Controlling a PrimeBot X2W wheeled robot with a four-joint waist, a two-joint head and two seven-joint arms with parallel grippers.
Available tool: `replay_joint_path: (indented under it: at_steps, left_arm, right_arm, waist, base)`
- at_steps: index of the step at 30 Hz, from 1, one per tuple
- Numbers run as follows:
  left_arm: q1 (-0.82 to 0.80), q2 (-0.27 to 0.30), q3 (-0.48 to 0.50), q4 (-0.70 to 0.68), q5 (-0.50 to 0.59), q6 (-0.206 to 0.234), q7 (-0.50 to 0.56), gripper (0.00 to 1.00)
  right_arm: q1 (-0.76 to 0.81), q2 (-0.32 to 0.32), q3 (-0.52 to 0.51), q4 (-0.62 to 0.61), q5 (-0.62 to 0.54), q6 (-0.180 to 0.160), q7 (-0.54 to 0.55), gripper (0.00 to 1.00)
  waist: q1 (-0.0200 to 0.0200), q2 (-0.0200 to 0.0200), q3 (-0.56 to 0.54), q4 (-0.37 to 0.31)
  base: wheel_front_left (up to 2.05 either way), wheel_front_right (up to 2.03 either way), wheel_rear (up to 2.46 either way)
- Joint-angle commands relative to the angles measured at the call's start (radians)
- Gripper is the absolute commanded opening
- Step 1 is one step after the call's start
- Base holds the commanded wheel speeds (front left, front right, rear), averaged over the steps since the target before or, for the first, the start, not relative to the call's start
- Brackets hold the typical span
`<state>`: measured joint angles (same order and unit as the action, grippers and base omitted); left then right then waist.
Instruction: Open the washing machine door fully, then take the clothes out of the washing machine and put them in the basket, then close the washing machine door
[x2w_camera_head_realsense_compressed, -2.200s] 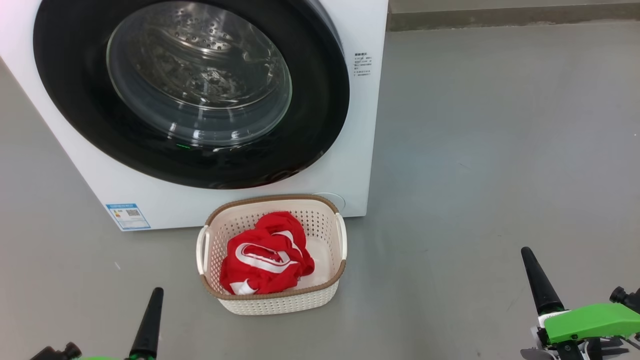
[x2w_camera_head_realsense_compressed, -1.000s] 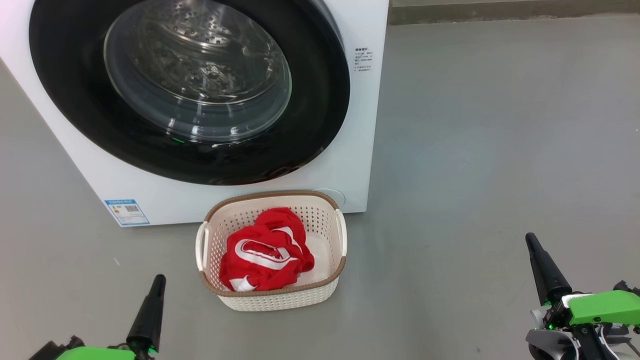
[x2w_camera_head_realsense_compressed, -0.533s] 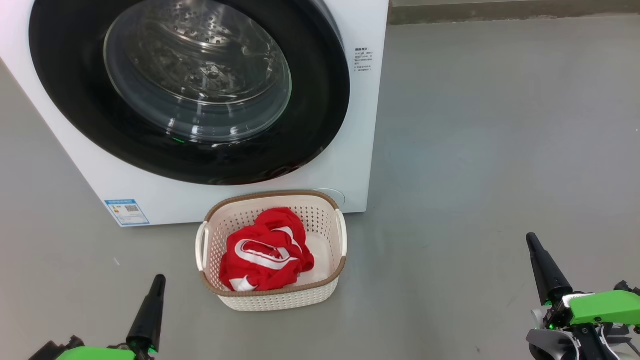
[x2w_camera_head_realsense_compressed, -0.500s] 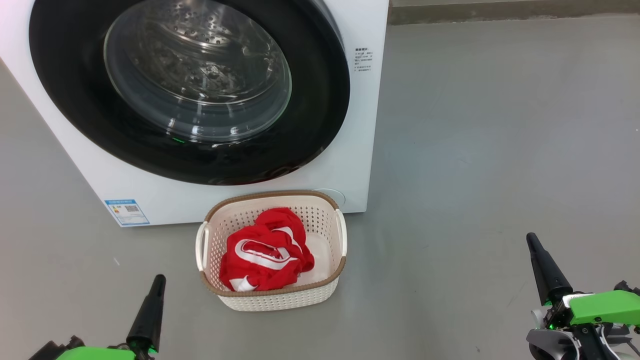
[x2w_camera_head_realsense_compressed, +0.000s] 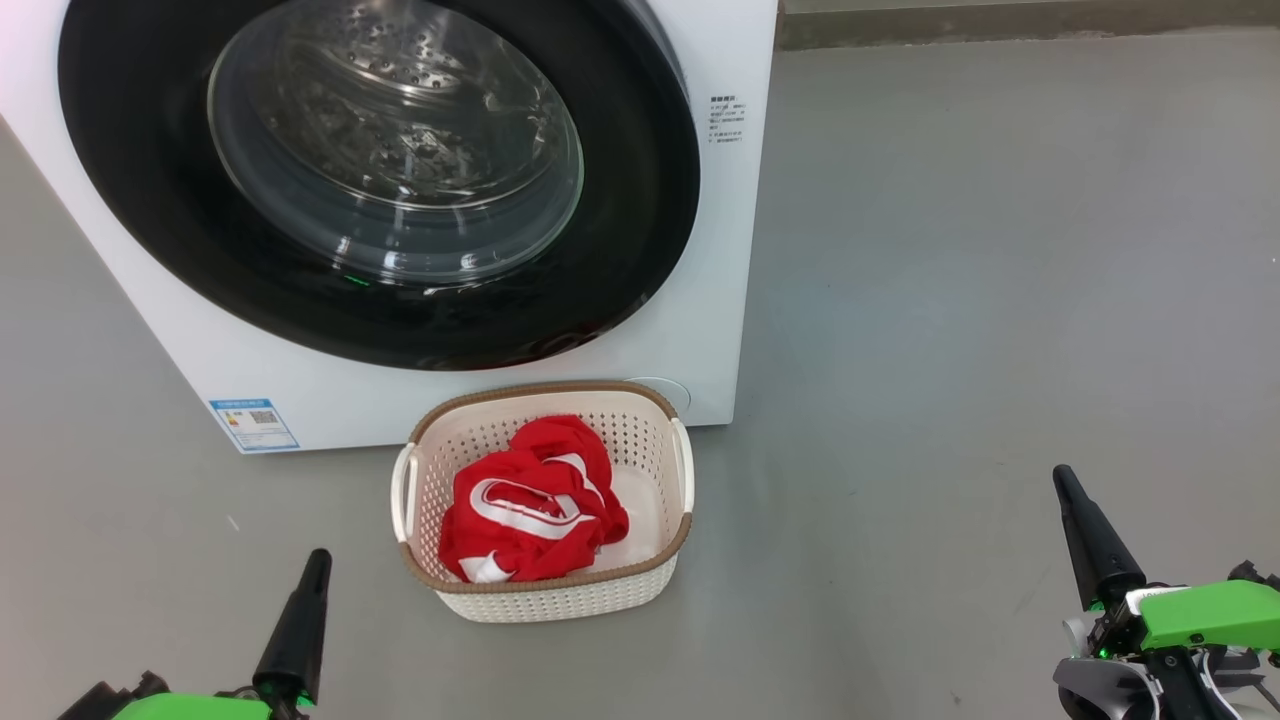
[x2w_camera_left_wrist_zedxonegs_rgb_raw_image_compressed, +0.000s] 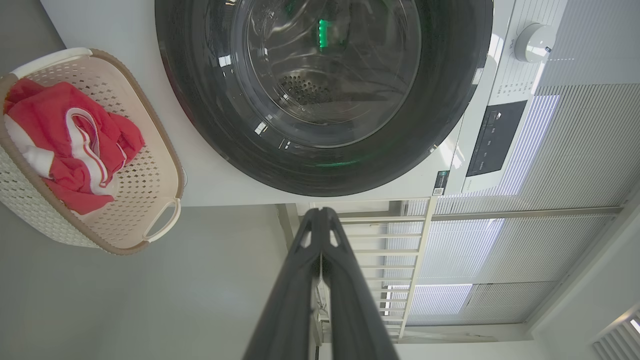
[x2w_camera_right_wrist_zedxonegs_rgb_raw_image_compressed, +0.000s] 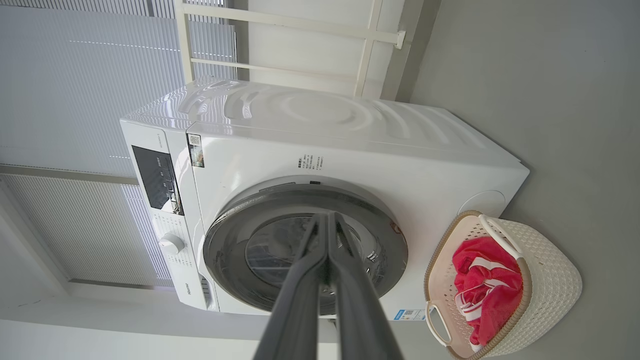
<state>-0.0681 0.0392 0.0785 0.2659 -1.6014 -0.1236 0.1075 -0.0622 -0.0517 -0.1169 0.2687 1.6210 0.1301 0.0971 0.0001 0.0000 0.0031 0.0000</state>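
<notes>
the big white boxy front-loading washing machine (x2w_camera_head_realsense_compressed: 715, 250) stood on the smooth grey floor (x2w_camera_head_realsense_compressed: 950, 300), toward its far left. its large round door with the glossy black rim and bulging clear glass window (x2w_camera_head_realsense_compressed: 390, 170) lay flat against the machine's front, closed as far as could be seen. behind the glass the perforated steel drum (x2w_camera_head_realsense_compressed: 400, 60) looked empty. the small cream-white perforated plastic basket with the brown woven-look rim (x2w_camera_head_realsense_compressed: 560, 605) sat on the floor at the machine's foot, below the door's lower right edge. the bright red clothes with white stripes (x2w_camera_head_realsense_compressed: 530, 515) lay bunched inside it, toward its left wall.

the left gripper (x2w_camera_head_realsense_compressed: 316, 562) hung at the near left, its two long dark fingers (x2w_camera_left_wrist_zedxonegs_rgb_raw_image_compressed: 295, 290) pressed together on nothing. the right gripper (x2w_camera_head_realsense_compressed: 1064, 482) was likewise clenched and empty at the near right, well apart from everything.

basket and door both lay ahead of the jaws, roughly along the line the fingers pointed. the basket sat between the arms but nearer the left one, and the door rose beyond it, also on the left arm's side. by this layout all three steps looked done. if the door wanted a final press, the left arm seemed the better placed.
</notes>
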Motion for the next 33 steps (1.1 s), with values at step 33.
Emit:
replay_joint_path:
  at_steps: [33]
  left_arm:
    - [-0.040, 0.011, 0.035, -0.021, -0.007, -0.007, 0.006, 0.00]
  right_arm:
    - [-0.045, -0.005, 0.011, -0.024, -0.005, 0.001, 0.009, 0.00]
  waist:
    - [-0.0001, 0.0000, 0.000, 0.000]
  base:
    - [0.00, 0.00, 0.00]
